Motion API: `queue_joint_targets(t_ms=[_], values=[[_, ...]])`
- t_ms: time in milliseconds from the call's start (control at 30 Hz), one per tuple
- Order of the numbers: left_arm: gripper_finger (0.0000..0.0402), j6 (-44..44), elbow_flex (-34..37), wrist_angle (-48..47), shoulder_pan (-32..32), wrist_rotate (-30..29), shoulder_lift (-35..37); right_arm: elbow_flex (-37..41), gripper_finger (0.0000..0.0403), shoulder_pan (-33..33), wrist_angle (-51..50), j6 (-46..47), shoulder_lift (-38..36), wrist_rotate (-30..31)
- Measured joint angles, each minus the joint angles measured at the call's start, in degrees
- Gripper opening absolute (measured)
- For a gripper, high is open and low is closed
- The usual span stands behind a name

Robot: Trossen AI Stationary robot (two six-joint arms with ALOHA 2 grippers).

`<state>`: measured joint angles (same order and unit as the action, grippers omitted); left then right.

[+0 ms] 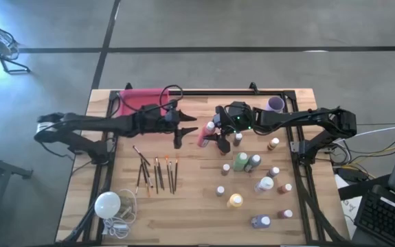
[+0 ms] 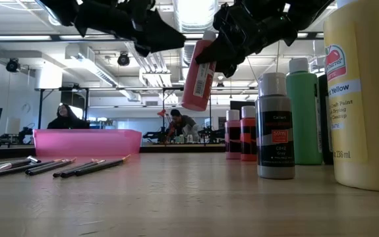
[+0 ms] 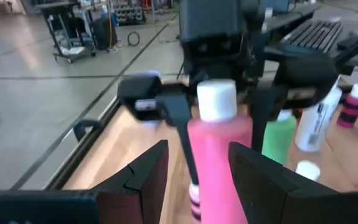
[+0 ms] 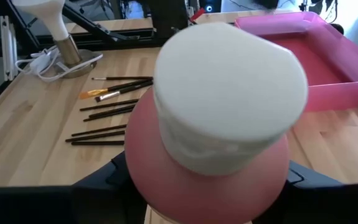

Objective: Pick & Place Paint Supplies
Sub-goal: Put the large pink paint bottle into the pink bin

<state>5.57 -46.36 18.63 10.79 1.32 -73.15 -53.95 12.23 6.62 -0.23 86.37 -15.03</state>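
A pink paint bottle (image 2: 198, 78) with a white cap (image 3: 216, 99) hangs over the table's middle, and my right gripper (image 1: 216, 134) is shut on it. From the left, my left gripper (image 1: 192, 130) points level at the bottle. It is open, and its fingers (image 3: 146, 180) stop just short of the bottle on either side of its line. Several thin brushes (image 1: 156, 173) lie flat on the wood near the left. More paint bottles (image 1: 252, 180) stand upright on the right half. My right gripper pinches the pink bottle's upper body (image 3: 195, 129), just below the cap, between its two fingers (image 3: 179, 118). The fingers come from the table's right, slanting a little down. The bottle is lifted clear, cap up, its bottom tilted toward the left.
A pink tray (image 1: 142, 100) sits at the far left of the table. A white bulb with a cord (image 1: 108, 204) lies at the near left corner. A purple pot (image 1: 275, 104) stands at the far right. A large yellow bottle (image 2: 364, 92) stands close to the low camera.
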Motion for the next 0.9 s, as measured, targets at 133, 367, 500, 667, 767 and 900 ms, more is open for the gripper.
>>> queue_joint_targets(t_ms=[133,367,500,667,767,900], values=[[0.0174,0.0,-1.4,0.0,0.0,1.9,-1.8,0.0,0.0199,0.0,0.0,0.0,0.0,0.0],[0.0174,0.0,-4.0,1.8,0.0,4.0,-5.4,0.1,0.0192,-0.5,0.2,-0.2,0.0,0.1],[0.0174,0.0,-5.8,2.1,0.0,5.3,-7.4,0.1,0.0196,-0.9,0.2,-0.3,0.0,0.0],[0.0174,-0.2,-7.4,2.0,-0.1,6.3,-9.6,0.1,0.0199,-1.1,0.0,-0.8,0.0,0.2],[0.0174,-1.1,-8.2,1.9,-0.1,9.2,-10.5,0.1,0.0194,-1.2,0.2,-1.0,0.0,0.2],[0.0174,-1.2,-9.6,2.0,-0.1,9.8,-12.0,0.1,0.0192,-1.2,0.2,-1.0,0.0,0.1]])
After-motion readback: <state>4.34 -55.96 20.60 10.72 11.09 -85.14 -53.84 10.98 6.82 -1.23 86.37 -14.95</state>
